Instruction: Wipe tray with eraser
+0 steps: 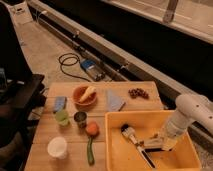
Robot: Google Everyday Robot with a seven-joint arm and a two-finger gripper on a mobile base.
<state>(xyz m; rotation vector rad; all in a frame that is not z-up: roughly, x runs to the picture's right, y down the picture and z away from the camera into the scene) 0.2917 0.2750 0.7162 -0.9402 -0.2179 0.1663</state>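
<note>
While our arm reaches down into the tray (114,145), our gripper (161,143) sits low over the tray floor, right of centre, with its fingers clenched on the eraser (154,145). That pale block is held above the yellow floor between the fingertips, its left end poking out toward the brush (136,144), which lies slantwise just beside it, bristles up-left and black handle running down-right. We count one tray, one eraser and one brush. On the wooden table (102,91) left of the tray we count one orange bowl (84,96) holding a pale item, one blue block (60,103), one green cup (62,117), one dark metal cup (80,118), one white cup (57,147), one orange fruit (91,129), one green vegetable (90,151), one grey-blue cloth (115,101) and one cluster of dark bits (138,93).
</note>
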